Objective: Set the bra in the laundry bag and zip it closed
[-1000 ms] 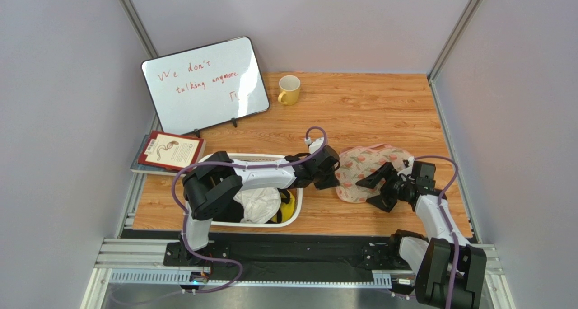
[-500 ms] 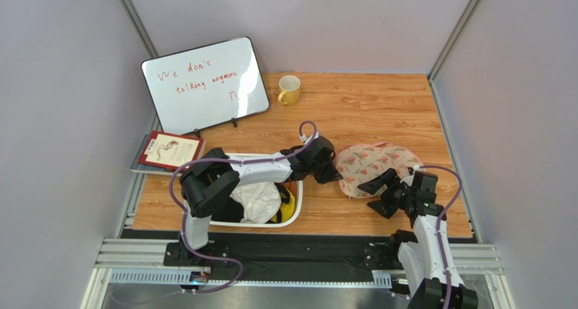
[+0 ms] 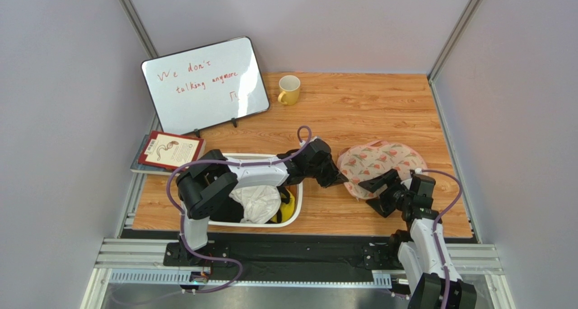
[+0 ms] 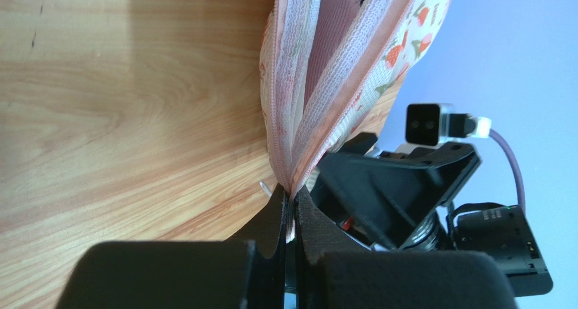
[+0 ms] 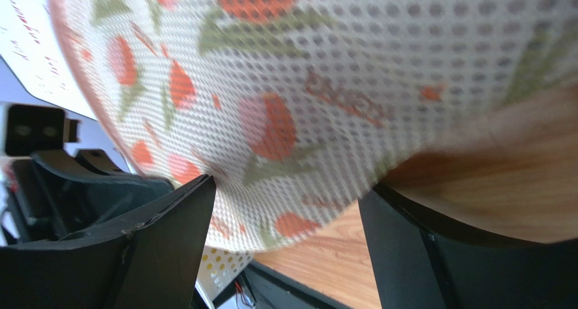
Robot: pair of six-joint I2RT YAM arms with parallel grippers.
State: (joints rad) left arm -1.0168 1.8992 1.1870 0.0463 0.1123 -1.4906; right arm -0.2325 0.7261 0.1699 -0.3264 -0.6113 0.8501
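Observation:
The laundry bag (image 3: 380, 161), cream mesh with pink-and-green print, lies on the wooden table right of centre. My left gripper (image 3: 341, 181) is at its near left edge; in the left wrist view it (image 4: 293, 199) is shut on the bag's pink zip edge (image 4: 319, 112). A small metal tab (image 4: 264, 187) sticks out beside the jaws. Through the zip gap the pale pink bra (image 4: 332, 31) with black trim shows inside the bag. My right gripper (image 3: 375, 186) is open at the bag's near edge. In the right wrist view (image 5: 288, 214) the bag's mesh (image 5: 271, 85) hangs above its spread fingers.
A white slotted basket (image 3: 224, 222) with a white cloth (image 3: 258, 202) and a yellow garment (image 3: 287, 207) stands left of the bag, under my left arm. A whiteboard (image 3: 203, 85), a yellow mug (image 3: 289, 89) and a red book (image 3: 169, 151) are farther back and left.
My right gripper has barely moved and is still at the bag's near edge. My left gripper has risen a little, still at the bag's edge. The bag now lies flatter.

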